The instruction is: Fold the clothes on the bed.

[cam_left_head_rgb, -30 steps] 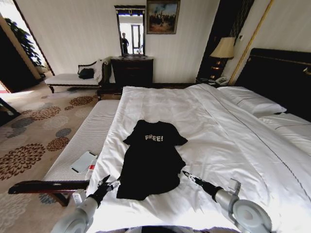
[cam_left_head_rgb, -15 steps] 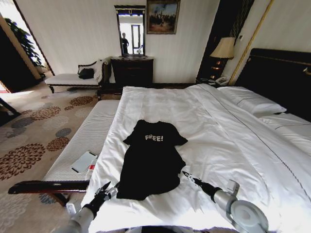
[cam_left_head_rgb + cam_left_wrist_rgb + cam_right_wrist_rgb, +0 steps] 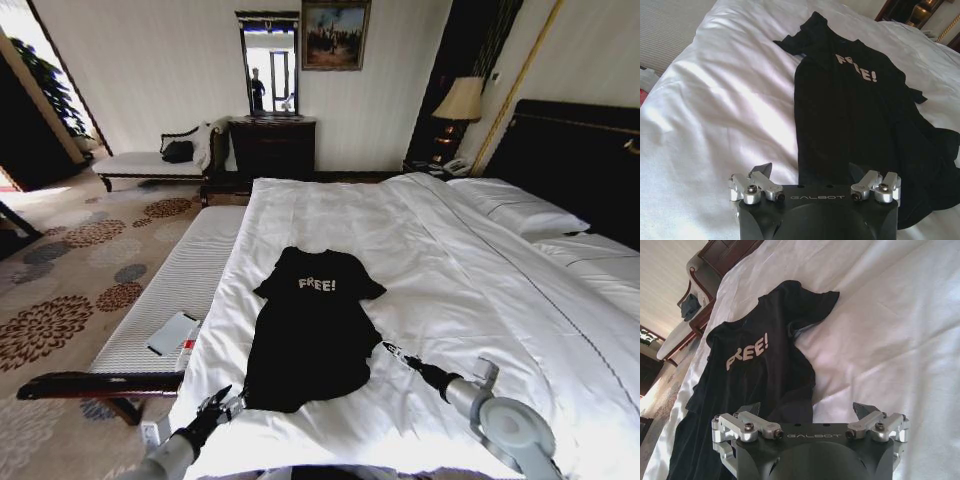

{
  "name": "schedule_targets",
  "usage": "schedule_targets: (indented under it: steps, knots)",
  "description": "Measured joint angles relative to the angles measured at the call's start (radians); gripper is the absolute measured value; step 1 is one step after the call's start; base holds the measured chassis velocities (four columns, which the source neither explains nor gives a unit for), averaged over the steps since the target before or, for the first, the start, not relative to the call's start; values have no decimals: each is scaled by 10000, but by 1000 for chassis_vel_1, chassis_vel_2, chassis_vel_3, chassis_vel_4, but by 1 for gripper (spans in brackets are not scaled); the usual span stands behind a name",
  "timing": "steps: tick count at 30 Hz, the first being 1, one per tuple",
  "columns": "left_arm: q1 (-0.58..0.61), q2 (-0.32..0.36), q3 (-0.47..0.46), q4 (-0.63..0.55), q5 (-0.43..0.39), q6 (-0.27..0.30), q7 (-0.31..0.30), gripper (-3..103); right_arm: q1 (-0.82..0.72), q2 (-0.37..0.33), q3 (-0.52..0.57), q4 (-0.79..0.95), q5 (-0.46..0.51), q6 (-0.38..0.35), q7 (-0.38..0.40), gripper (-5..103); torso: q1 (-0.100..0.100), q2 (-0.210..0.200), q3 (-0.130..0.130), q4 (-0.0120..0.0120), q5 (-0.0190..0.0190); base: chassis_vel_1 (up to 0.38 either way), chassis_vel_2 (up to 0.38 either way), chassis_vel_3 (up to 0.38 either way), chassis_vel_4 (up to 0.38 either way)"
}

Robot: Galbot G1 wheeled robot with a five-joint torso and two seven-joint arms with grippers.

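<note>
The black T-shirt (image 3: 312,335) with white "FREE!" lettering lies spread flat, collar away from me, on the white bed (image 3: 460,280). My left gripper (image 3: 228,401) hovers at the shirt's near left hem corner, over the bed's near edge. In the left wrist view the left gripper (image 3: 810,171) is open, with the shirt (image 3: 855,115) just ahead of it. My right gripper (image 3: 390,349) sits beside the shirt's near right hem. The right wrist view shows the right gripper (image 3: 807,408) open, the shirt's (image 3: 750,375) side edge lying ahead between its fingers, not gripped.
A white-cushioned bench (image 3: 175,290) runs along the bed's left side with a flat grey item (image 3: 172,333) on it. Pillows (image 3: 520,215) and a dark headboard (image 3: 580,160) are at the right. A dresser (image 3: 272,148) stands against the far wall.
My left gripper has drawn back toward me, near the bed's edge. My right gripper has shifted slightly right, away from the hem. The shirt has not moved.
</note>
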Motion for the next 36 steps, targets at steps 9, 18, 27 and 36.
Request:
schedule_targets:
  steps: [9,18,27,36]
  knots:
    - [-32,-131,446,346,124,169,-102,96,289,87,-226,-143,-10,-26,193,100,-1,0,0,0,0,0,0,0,0]
    - [-743,-84,1254,377,287,344,-308,72,222,19,-129,-286,-48,-31,200,100,0,0,0,-3,-1,0,0,0,0]
    - [-485,-132,1175,565,375,363,-236,39,166,-51,61,-400,5,-36,142,100,-1,0,-1,0,0,0,0,0,0]
    - [-937,-337,1290,798,198,244,-464,7,81,38,84,-459,13,-42,130,100,-1,0,-1,-1,-1,0,0,0,0]
